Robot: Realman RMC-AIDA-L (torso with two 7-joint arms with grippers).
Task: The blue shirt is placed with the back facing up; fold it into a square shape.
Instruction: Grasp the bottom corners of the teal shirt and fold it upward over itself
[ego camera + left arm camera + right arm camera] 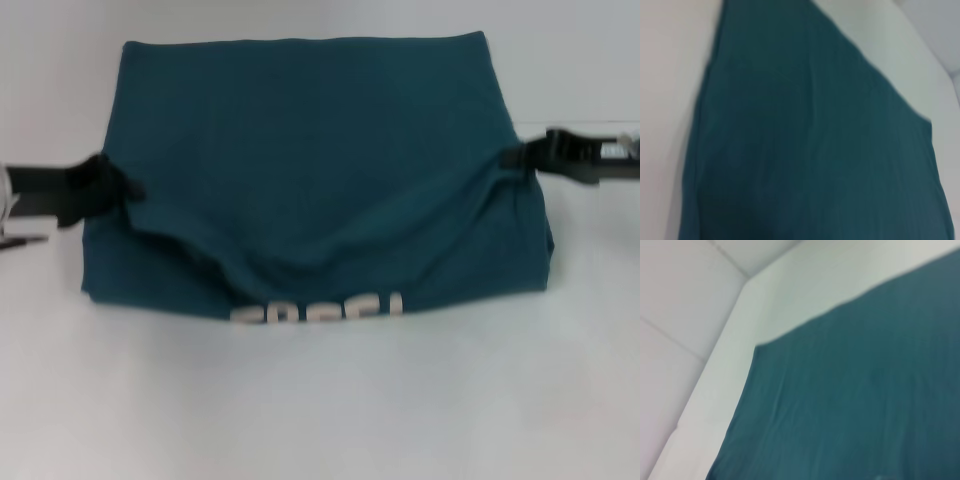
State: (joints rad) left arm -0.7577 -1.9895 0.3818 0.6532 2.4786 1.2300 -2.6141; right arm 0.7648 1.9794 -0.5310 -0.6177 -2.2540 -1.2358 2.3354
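Teal blue shirt spans between both grippers.

A bare test or lab-like setup is being shown, not a lived-in room. A plain white table is being used as the work surface, and pale blank wall panels with a seam are being seen behind it. No household furnishings are being shown.
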